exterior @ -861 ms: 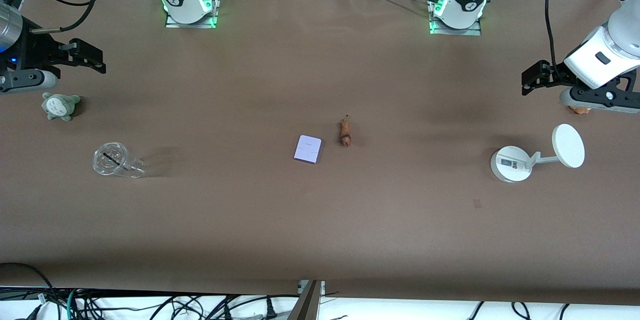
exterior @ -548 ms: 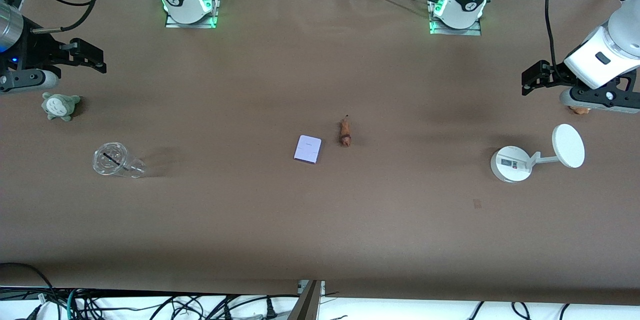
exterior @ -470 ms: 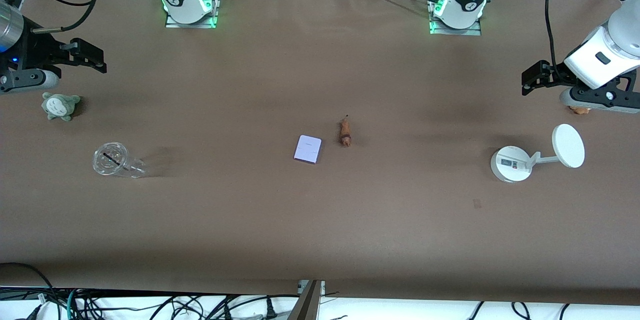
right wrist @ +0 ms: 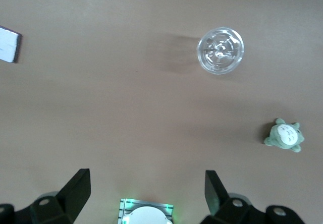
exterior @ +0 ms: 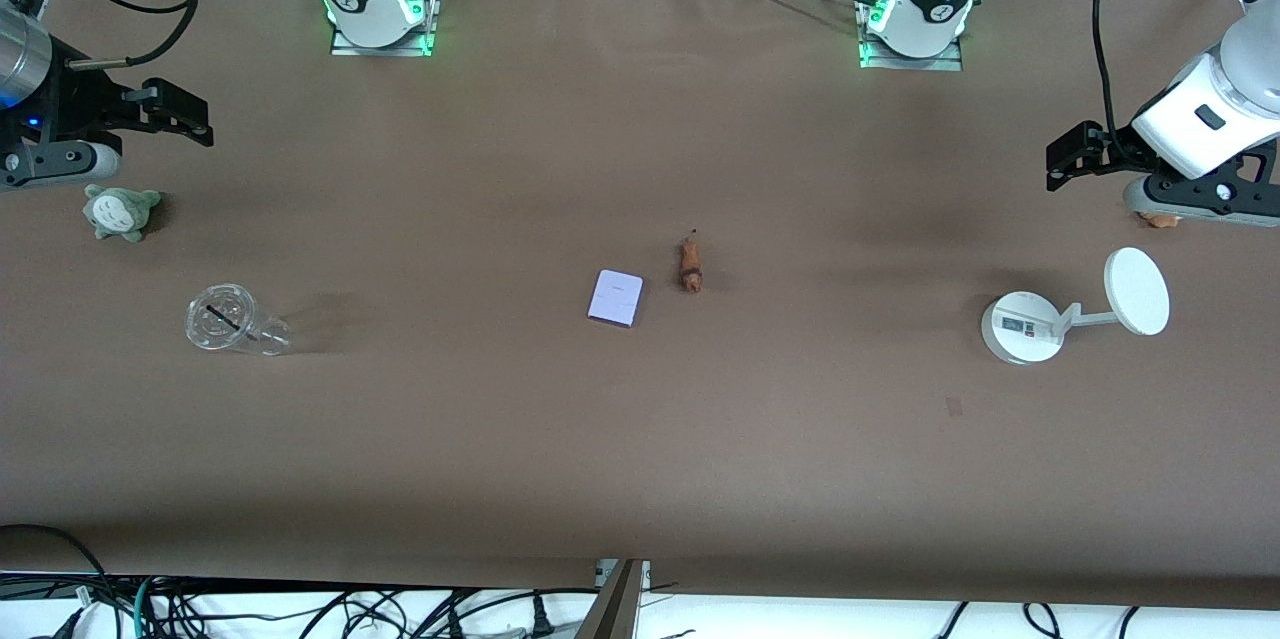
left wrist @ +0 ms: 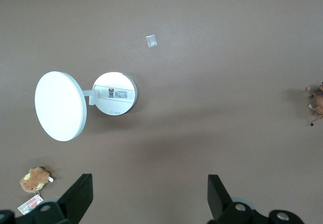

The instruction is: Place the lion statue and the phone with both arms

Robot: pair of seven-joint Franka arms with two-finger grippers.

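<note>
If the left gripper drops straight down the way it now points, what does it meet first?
Probably bare brown table: the left gripper, jaws open, points at empty surface between the white round-based stand and the small orange-brown lion statue. Depth is unclear.

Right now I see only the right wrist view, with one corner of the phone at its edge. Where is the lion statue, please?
Observer: The lion statue lies beside the phone, toward the left arm's end of the table and slightly farther from the front camera. They do not touch.
Operator: Where is the left gripper?
Observer: The left gripper hangs open and empty over the left arm's end of the table, near a white stand.
Operator: And my own gripper, seen from outside?
Observer: The right gripper hangs open over the right arm's end, near a plush toy.
</note>
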